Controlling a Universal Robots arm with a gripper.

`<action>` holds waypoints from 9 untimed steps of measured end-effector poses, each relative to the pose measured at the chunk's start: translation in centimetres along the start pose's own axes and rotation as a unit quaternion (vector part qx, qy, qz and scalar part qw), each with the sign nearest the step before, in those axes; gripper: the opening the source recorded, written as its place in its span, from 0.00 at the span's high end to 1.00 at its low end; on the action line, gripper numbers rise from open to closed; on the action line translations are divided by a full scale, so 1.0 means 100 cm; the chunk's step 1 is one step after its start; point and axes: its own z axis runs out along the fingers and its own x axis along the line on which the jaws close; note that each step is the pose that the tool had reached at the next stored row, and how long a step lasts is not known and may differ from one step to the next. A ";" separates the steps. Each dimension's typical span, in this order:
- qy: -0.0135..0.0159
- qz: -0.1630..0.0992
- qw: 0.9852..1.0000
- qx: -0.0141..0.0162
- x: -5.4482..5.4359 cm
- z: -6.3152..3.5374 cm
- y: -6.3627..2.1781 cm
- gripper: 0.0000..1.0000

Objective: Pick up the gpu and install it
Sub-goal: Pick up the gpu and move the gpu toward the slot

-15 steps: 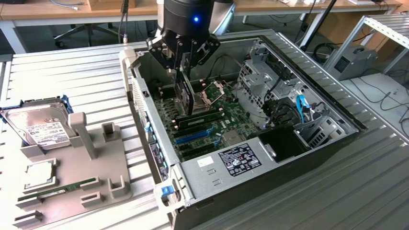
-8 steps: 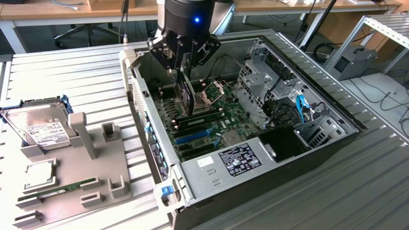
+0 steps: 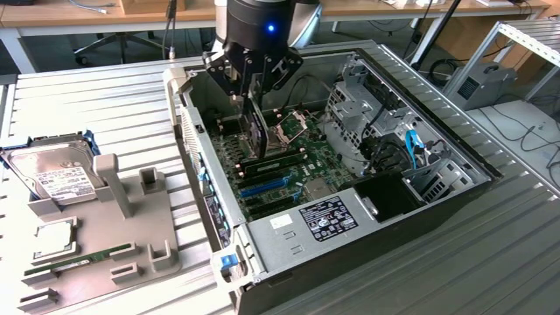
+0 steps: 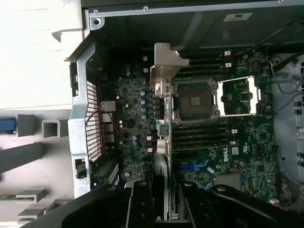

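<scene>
Over the motherboard (image 3: 302,149), inside the open case (image 3: 455,152) — gripper (image 3: 254,84) clamped on the gpu (image 3: 256,131), card edge-down; install step in hand. Probably not yet seated — calls for a square, straight press.

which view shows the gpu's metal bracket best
The wrist view: it looks along the gpu, held edge-on in the jaws, and the silvery bracket at its far end stands out. The exterior view shows the gpu dark-faced over the motherboard; its bracket I cannot pick out.
</scene>
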 end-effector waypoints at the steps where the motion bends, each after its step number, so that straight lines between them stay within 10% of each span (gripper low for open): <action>1: 0.000 0.000 1.000 0.000 0.000 0.0001 0.0000 0.74; 9: 0.000 0.000 1.000 0.000 -0.003 0.0014 0.0001 0.74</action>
